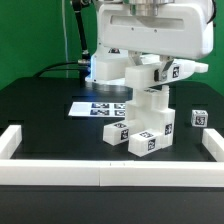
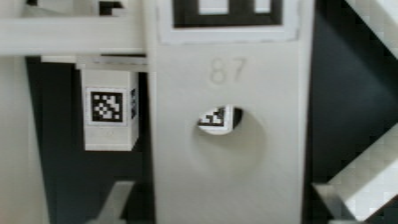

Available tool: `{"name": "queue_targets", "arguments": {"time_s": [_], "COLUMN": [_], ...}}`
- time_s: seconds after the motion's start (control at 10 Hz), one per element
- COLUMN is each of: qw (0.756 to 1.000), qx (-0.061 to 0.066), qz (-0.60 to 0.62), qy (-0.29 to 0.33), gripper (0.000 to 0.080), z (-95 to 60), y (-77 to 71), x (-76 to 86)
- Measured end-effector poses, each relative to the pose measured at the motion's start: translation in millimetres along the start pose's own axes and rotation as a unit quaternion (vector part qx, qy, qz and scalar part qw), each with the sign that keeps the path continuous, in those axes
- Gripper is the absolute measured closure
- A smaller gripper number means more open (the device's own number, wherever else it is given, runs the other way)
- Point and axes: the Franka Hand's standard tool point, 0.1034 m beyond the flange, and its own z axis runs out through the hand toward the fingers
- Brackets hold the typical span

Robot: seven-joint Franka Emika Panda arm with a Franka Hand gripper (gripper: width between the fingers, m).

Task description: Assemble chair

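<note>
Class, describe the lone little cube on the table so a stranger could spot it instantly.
Start at the black table framed by the white border rail, and find the stacked white chair structure at its middle. Look to the exterior view's right of that stack: a small white cube sits alone on the table. Unlike the other tagged parts, it joins no other piece.

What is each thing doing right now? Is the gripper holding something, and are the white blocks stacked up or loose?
gripper: shut on the top piece of the chair.
chair: partly built, its white blocks stacked and standing on the table.
loose cube: alone on the table at the exterior view's right, apart from the stack.
marker board: lying flat behind the stack.
</note>
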Motion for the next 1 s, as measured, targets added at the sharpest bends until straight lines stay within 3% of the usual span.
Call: {"name": "queue_targets", "arguments": {"time_s": [1.0], "qw": [1.0], "qx": [-0.004], "qz": [-0.008], "qy": [0.0], "gripper": [0.0511], "z": [8.6], "y": [-2.5], "x": [-8.4]}}
